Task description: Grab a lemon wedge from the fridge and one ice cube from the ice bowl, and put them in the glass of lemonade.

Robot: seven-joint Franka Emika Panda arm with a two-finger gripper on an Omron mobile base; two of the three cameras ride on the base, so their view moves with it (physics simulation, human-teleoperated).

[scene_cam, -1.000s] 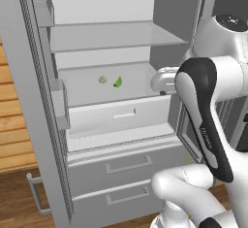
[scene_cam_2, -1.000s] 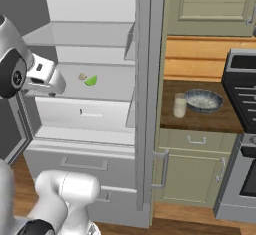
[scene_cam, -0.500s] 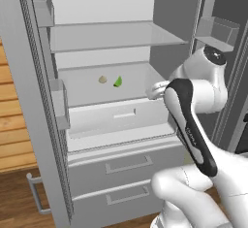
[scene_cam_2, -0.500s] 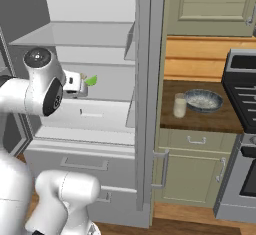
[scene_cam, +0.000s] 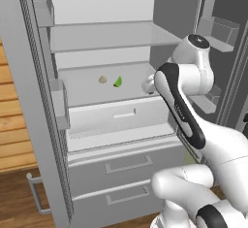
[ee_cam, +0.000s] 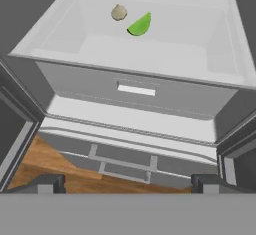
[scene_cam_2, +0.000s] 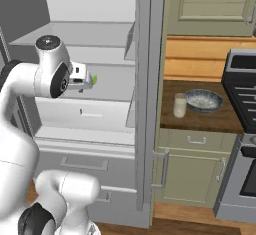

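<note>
The fridge stands open, its pale shelves and drawers in front of me. On its middle shelf lies the lemon wedge, small and yellow-green. My gripper hovers just in front of that shelf, short of the wedge, open wide with nothing between its fingertips. In the left base view the arm's dark link covers most of the hand. On the wooden counter to the fridge's right stand the glass of lemonade and, right beside it, the speckled ice bowl.
A small beige round item lies just left of the wedge. A white pull-out drawer sits below the shelf, above two grey lower drawers. Door bins flank the opening. A black stove borders the counter's right.
The arm has swung in toward the fridge shelf, bringing the hand closer to the lemon wedge. The jaws have stayed open. The wedge, glass and bowl have not moved.
</note>
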